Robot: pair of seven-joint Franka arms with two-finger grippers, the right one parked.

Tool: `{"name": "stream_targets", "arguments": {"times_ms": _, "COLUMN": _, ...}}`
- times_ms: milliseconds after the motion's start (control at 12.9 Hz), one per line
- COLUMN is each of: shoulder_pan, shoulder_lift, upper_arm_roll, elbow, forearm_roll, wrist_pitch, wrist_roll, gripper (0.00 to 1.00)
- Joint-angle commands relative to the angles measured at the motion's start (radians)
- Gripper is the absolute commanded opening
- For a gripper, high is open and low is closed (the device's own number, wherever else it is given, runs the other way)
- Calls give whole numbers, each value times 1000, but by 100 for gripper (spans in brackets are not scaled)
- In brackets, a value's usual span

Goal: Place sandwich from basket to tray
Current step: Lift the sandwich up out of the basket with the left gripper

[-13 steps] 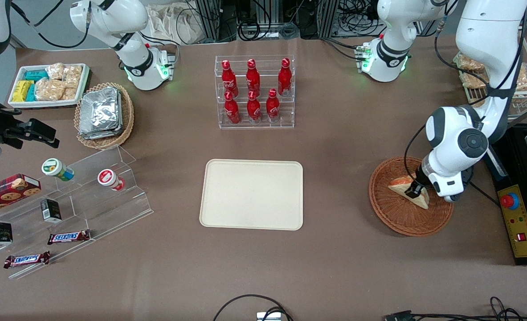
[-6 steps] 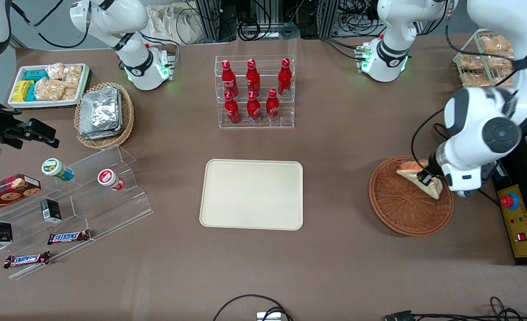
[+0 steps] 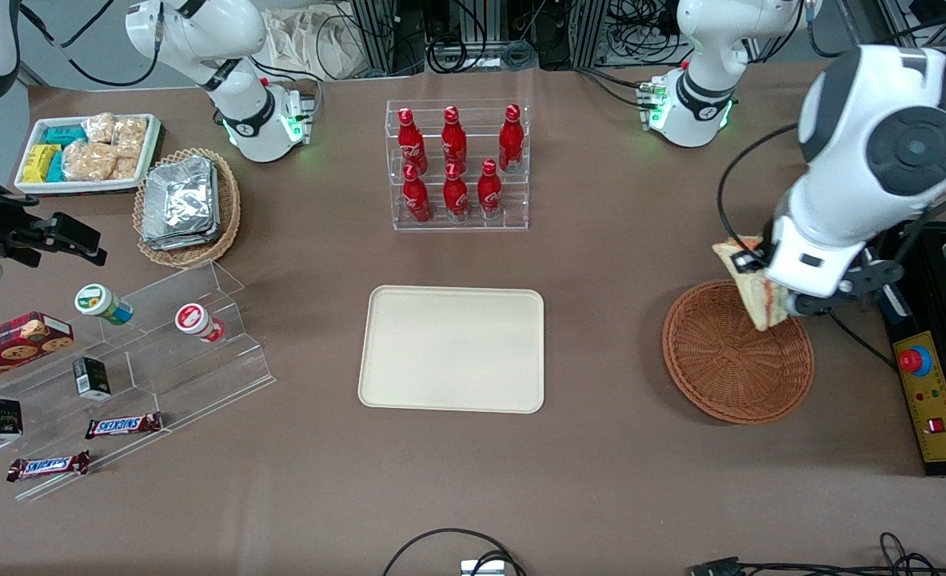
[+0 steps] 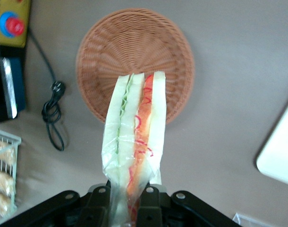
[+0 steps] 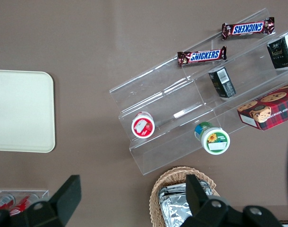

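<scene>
My left gripper (image 3: pixel 760 276) is shut on the sandwich (image 3: pixel 748 282), a plastic-wrapped wedge of white bread with red and green filling. It hangs in the air above the rim of the round reddish-brown basket (image 3: pixel 720 376). From the wrist, the sandwich (image 4: pixel 133 132) is pinched at its narrow end between the black fingers (image 4: pixel 151 208), with the gripper (image 4: pixel 126 210) high over the basket (image 4: pixel 101 52), which holds nothing. The cream tray (image 3: pixel 453 349) lies flat at the table's middle, bare, well toward the parked arm's end from the gripper; its corner (image 4: pixel 281 151) shows in the wrist view.
A clear rack of red bottles (image 3: pixel 457 164) stands farther from the front camera than the tray. A yellow control box with a red button (image 3: pixel 924 392) sits beside the basket. A wire rack of bagged snacks (image 4: pixel 2 177) and a black cable (image 4: pixel 52 113) lie close by.
The gripper has lifted the sandwich out of the basket and risen well above it, drifting away from the front camera. The basket is left bare.
</scene>
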Motion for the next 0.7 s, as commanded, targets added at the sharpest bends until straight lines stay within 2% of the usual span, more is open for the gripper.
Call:
{"name": "stream_targets", "arguments": {"times_ms": 0, "shoulder_pan": 9, "shoulder_lift": 42, "upper_arm_roll": -103, "elbow": 86, "forearm_roll": 21, "wrist_pitch": -31, "wrist_roll": 68, "gripper": 0}}
{"name": "stream_targets", "arguments": {"times_ms": 233, "shoulder_pan": -42, "shoulder_lift": 95, "upper_arm_roll": -138, "elbow": 108, "forearm_roll": 19, "wrist_pitch": -6, "wrist_roll": 42, "gripper": 0}}
{"name": "stream_targets", "arguments": {"times_ms": 388, "shoulder_pan": -104, "shoulder_lift": 151, "upper_arm_roll": -139, "elbow": 109, "forearm_roll": 21, "wrist_pitch": 81, "wrist_roll": -71, "gripper": 0}}
{"name": "stream_targets", "arguments": {"times_ms": 621, "shoulder_pan": -252, "shoulder_lift": 267, "upper_arm_roll": -139, "elbow": 137, "forearm_roll": 94, "wrist_pitch": 146, "wrist_roll": -220, "gripper": 0}}
